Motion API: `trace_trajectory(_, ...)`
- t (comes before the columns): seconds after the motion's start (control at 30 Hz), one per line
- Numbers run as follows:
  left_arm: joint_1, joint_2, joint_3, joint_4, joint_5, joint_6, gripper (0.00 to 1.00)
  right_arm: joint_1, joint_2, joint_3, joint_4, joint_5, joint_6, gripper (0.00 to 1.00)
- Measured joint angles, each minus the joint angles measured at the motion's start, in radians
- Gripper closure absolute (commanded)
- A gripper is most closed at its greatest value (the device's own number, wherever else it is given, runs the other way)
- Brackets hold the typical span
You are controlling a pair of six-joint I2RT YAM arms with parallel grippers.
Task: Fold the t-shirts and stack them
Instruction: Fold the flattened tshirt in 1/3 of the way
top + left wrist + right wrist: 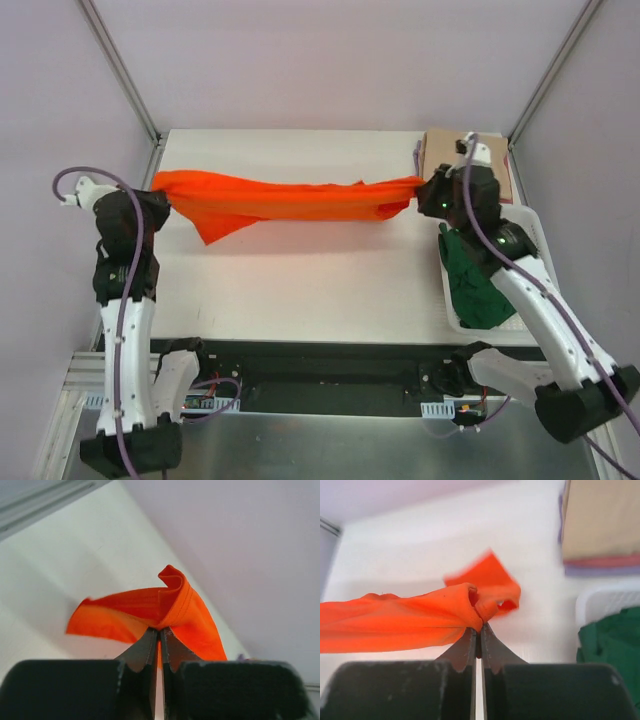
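Note:
A bright orange t-shirt (285, 200) hangs stretched above the white table between my two grippers. My left gripper (160, 195) is shut on its left end; in the left wrist view that gripper (160, 630) pinches the orange t-shirt (175, 605) at a hem. At the right end my right gripper (425, 192) is shut on the cloth, and the right wrist view shows that gripper (479, 629) clamped on a bunched edge of the orange t-shirt (395, 620). A dark green t-shirt (475, 280) lies crumpled in the white basket (530, 222).
A stack of folded t-shirts, beige on top (445, 150), sits at the table's far right corner; its pink and lilac layers show under the beige stack (600, 520). The slatted basket (600, 602) stands on the table's right side. Grey walls and metal frame posts surround the table (300, 290).

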Motion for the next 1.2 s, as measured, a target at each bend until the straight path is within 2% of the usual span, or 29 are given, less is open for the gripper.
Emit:
trace_trajectory(0.2, 0.000, -0.120, 0.217, -0.013, 0.035, 0.014, 1.00, 0.000, -0.186, 0.211, -0.080, 0.006, -0.080, 1.00)
trace_trajectory(0.43, 0.000, -0.079, 0.430, -0.022, 0.068, 0.043, 1.00, 0.000, -0.191, 0.408, -0.145, 0.004, -0.166, 1.00)
trace_trajectory(0.63, 0.000, 0.082, 0.501, -0.024, 0.069, 0.063, 1.00, -0.039, -0.020, 0.492, -0.159, -0.008, -0.212, 0.99)
trace_trajectory(0.83, 0.000, 0.426, 0.665, -0.036, 0.089, 0.120, 1.00, -0.114, 0.292, 0.661, -0.148, -0.078, -0.234, 1.00)
trace_trajectory(0.93, 0.000, 0.566, 0.753, -0.047, 0.109, 0.156, 1.00, -0.135, 0.445, 0.799, -0.151, -0.105, -0.244, 1.00)
trace_trajectory(1.1, 0.000, 0.618, 0.826, -0.049, 0.113, 0.214, 1.00, -0.148, 0.507, 0.875, -0.152, -0.142, -0.253, 1.00)
trace_trajectory(1.2, 0.000, 0.560, 0.775, -0.006, 0.105, 0.236, 1.00, -0.150, 0.449, 0.780, -0.097, -0.162, -0.254, 1.00)
